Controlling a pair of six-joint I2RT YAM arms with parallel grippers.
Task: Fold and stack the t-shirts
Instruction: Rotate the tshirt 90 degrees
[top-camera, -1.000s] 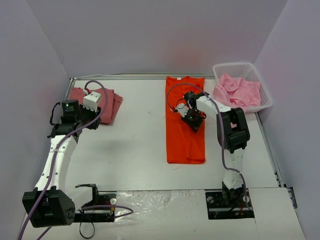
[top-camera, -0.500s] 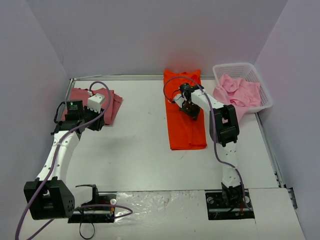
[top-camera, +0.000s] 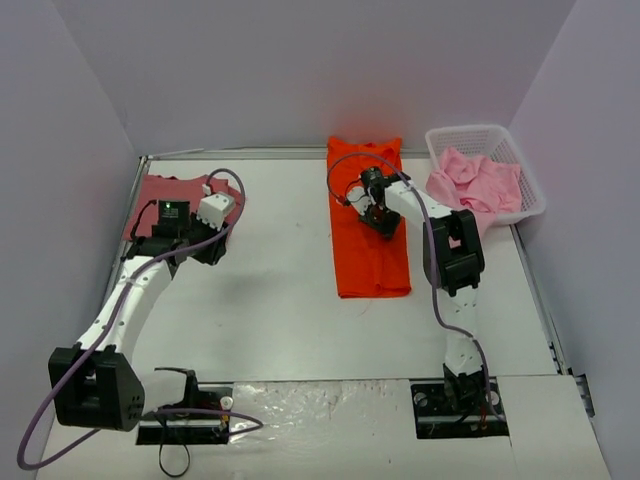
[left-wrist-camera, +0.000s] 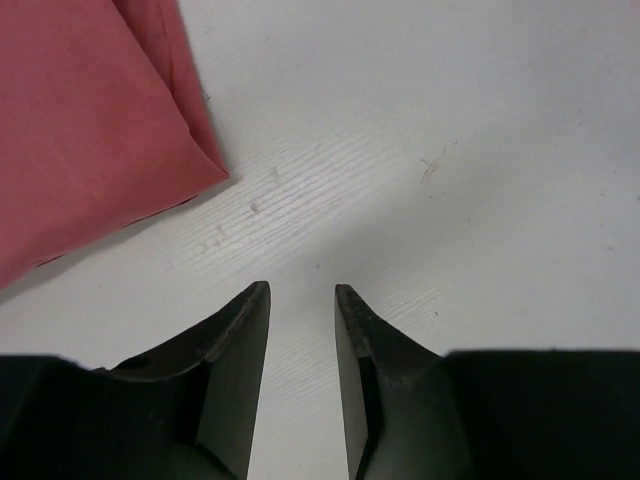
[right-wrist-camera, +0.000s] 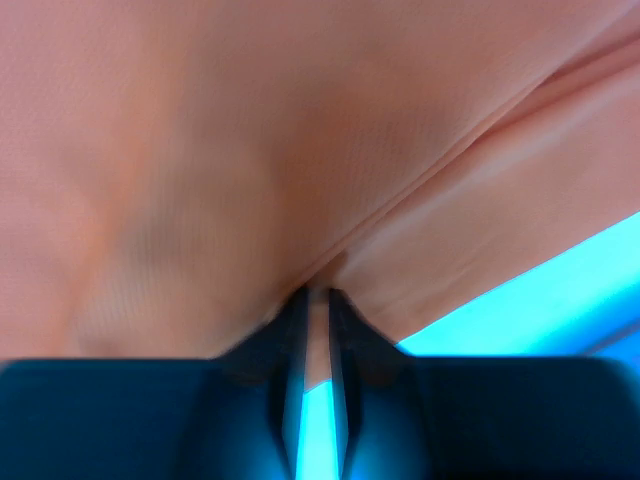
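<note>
The top view places the orange shirt (top-camera: 372, 265) as a long strip right of centre, the rose shirt (top-camera: 158, 190) far left and the pink shirts (top-camera: 478, 183) in the basket (top-camera: 468, 131). Only the wrist views show the grips. The right gripper (right-wrist-camera: 315, 296) is opening on orange cloth. The left gripper (left-wrist-camera: 301, 292) is released and empty over the table (left-wrist-camera: 470, 150), near the rose shirt's corner.
</note>
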